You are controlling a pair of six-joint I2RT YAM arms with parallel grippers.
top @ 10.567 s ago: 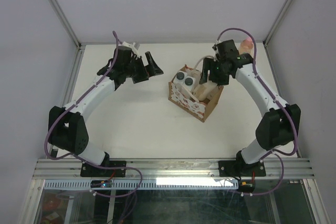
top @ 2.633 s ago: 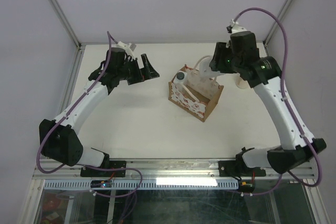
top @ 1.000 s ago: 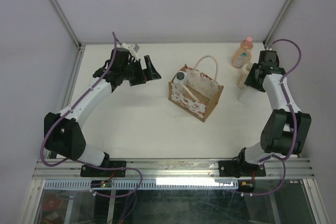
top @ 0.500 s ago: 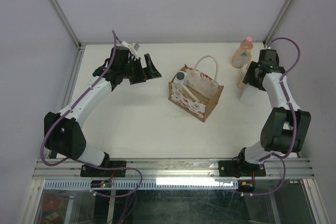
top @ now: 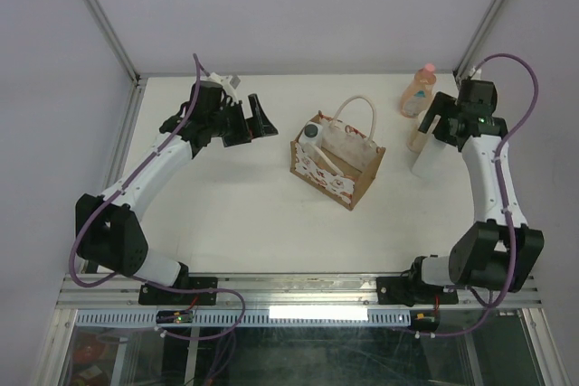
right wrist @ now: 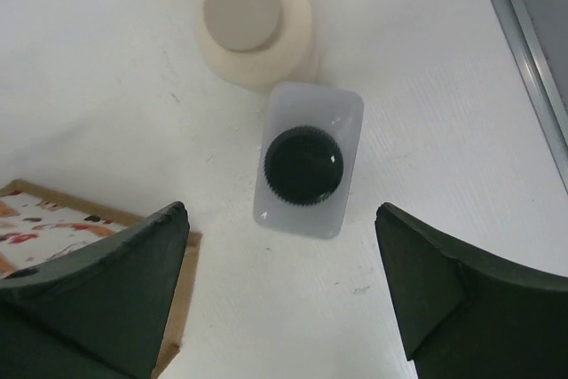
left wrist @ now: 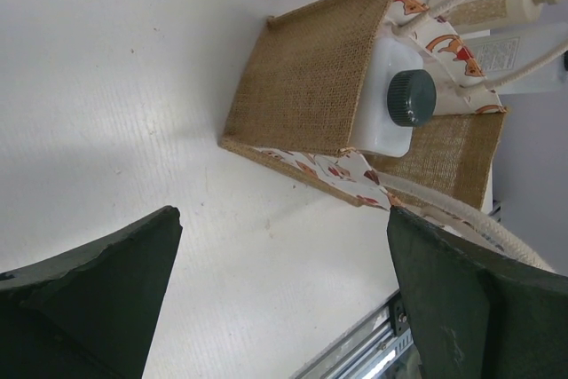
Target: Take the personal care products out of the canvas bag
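The brown canvas bag (top: 336, 167) stands mid-table with its rope handles up. One white bottle with a dark cap (top: 312, 132) is still inside it, as the left wrist view shows (left wrist: 410, 98) against the bag (left wrist: 306, 86). Out on the table at the right stand the peach-orange bottle (top: 418, 90), the cream bottle with a round lid (top: 418, 134) and a second white bottle with a dark cap (top: 426, 159). My right gripper (top: 442, 127) is open and empty above that white bottle (right wrist: 304, 166) and the cream bottle (right wrist: 253, 19). My left gripper (top: 254, 123) is open and empty, left of the bag.
The cell's metal frame posts and side walls run along the table's left, right and back edges. A frame rail (right wrist: 524, 33) lies just right of the set-down bottles. The bag's corner (right wrist: 27, 210) shows at the lower left of the right wrist view.
My right gripper has risen and drawn back from the white bottle, which stands free on the table. The left arm and the bag have not moved.
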